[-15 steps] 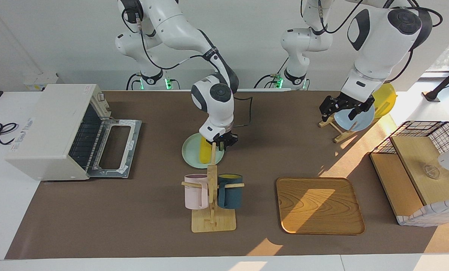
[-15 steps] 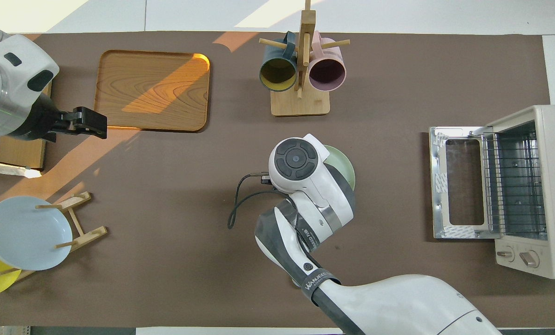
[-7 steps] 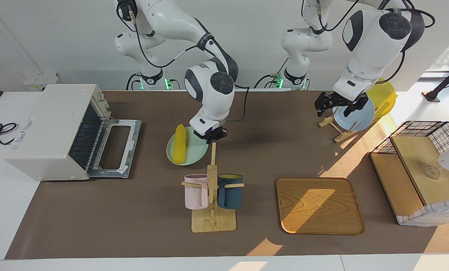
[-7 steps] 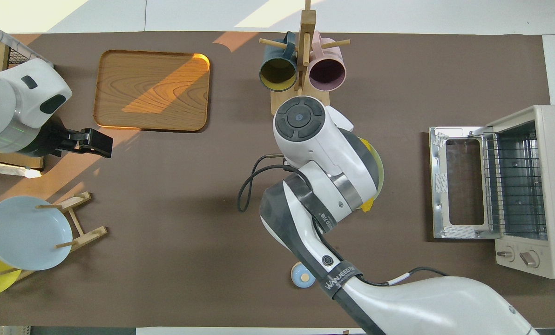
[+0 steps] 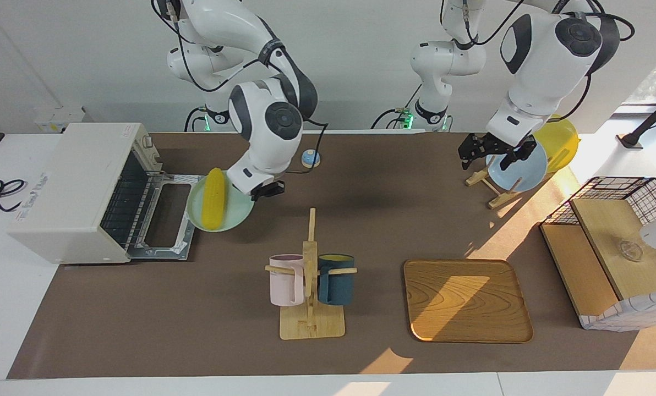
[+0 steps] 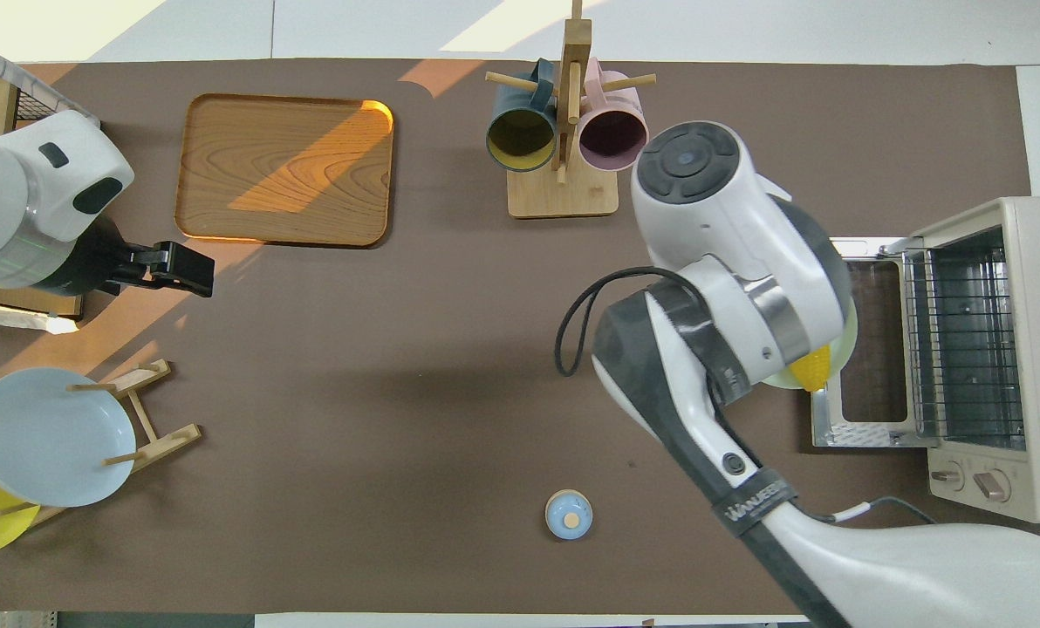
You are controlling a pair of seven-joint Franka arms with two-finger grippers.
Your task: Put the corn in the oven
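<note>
Brown table: right gripper (image 5: 266,190) clamps plate (image 5: 234,212) bearing corn (image 5: 214,190) beside oven (image 5: 80,190) door — largely arm-hidden overhead; left gripper (image 5: 493,157), fingers apart, waits between tray and rack (image 5: 490,184).

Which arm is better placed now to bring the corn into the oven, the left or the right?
The right. Its tool is shut on the green plate carrying the corn, raised beside the oven's dropped-down door. The left tool hangs open over bare table at the left arm's end.
</note>
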